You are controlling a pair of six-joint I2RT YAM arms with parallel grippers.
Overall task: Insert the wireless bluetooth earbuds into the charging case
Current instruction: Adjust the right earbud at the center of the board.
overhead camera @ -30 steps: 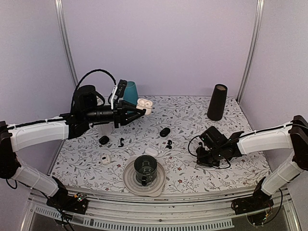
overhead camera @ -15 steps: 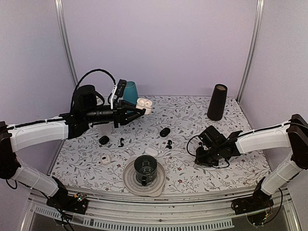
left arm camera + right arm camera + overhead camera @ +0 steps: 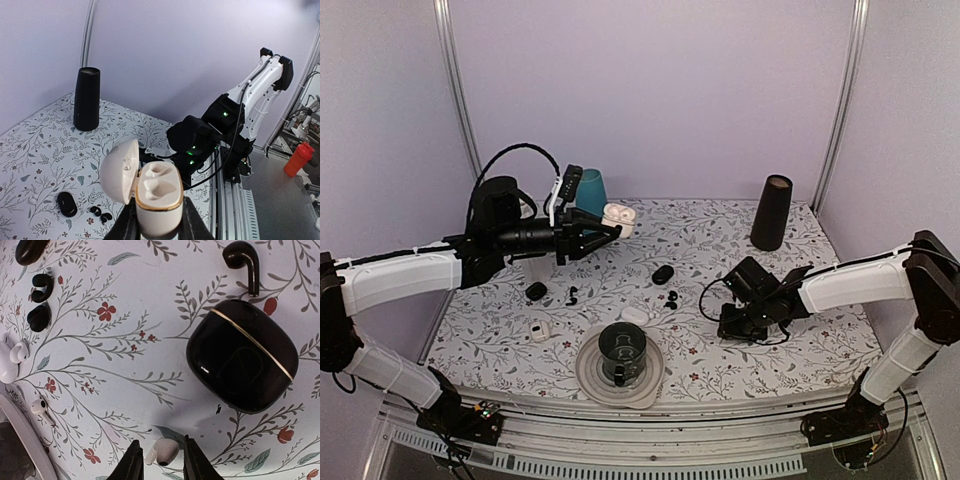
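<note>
The right pincer (image 3: 161, 442) hangs low over the flowered table (image 3: 820, 350). Its two fingers are set narrow but not closed. A white earbud (image 3: 162, 452) lies just between them, and I cannot tell whether the fingers touch it. Just beyond it lies a closed black case (image 3: 242, 355). Beside the far edge of that case lies a black earbud (image 3: 245, 262) with a short stem. A pair of black earbuds (image 3: 42, 282) lies well to the left, near a black oval pod (image 3: 30, 250).

Compared with one second ago, this pincer has slid toward the middle of the table, closer to the pair. The forearm reaches in low from the right edge, almost flat. In my judgement it is searching for a bud, but the one under it is white, not black.

The left pincer (image 3: 159, 222) has not moved. It is clamped on the body of a cream case (image 3: 157, 197) with the lid open, held high over the back left of the table, and the arm is stretched level. Both wells of this case look empty.
</note>
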